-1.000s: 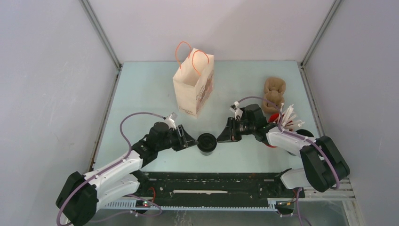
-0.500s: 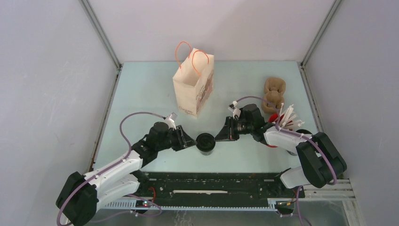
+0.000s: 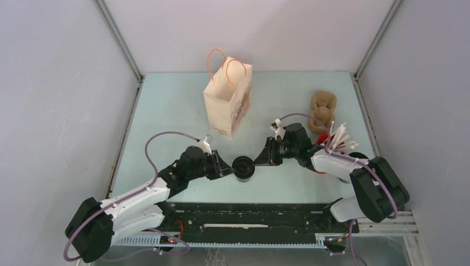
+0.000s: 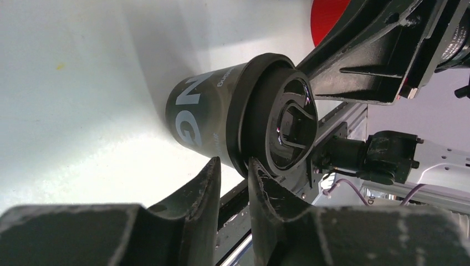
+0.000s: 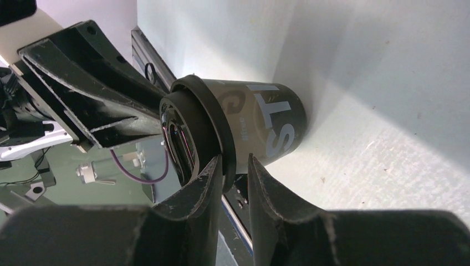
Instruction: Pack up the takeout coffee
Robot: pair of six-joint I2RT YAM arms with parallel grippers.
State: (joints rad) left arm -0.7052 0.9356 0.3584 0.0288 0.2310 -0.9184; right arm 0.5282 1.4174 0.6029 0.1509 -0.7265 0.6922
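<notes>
- Crowding in from the left, the left gripper [image 3: 226, 169] has its jaws drawn to a narrow slit with the lid's rim right at its mouth. I cannot tell whether the rim is actually clamped. A pinch on the lid alone could pop it off when lifted.
- The paper bag [image 3: 226, 105] stands open-topped further back on the table [image 3: 166, 111]. It looks light, so a knock from an arm or the cup on the way in could tip it.
- The takeout coffee [image 3: 243, 167] stands upright on the table near the front edge, between the two grippers and in front of the bag. Uneven pushes from the two sides could tilt it or slide it toward the edge.
- The right gripper [image 3: 258, 160] mirrors the left one, with jaws almost closed and the rim at the gap. Again I cannot say whether it has a hold. If both arms pull at once, the lid may twist loose.
- The right arm's elbow sits just beside the red cup [image 3: 322, 139], so a swing could topple it.
- Count, left to right: one left gripper, one paper bag, one takeout coffee, one right gripper, one brown carrier [image 3: 323, 110] and one red cup.
- The red cup holds several white sticks [image 3: 339, 137], too bunched to count.
</notes>
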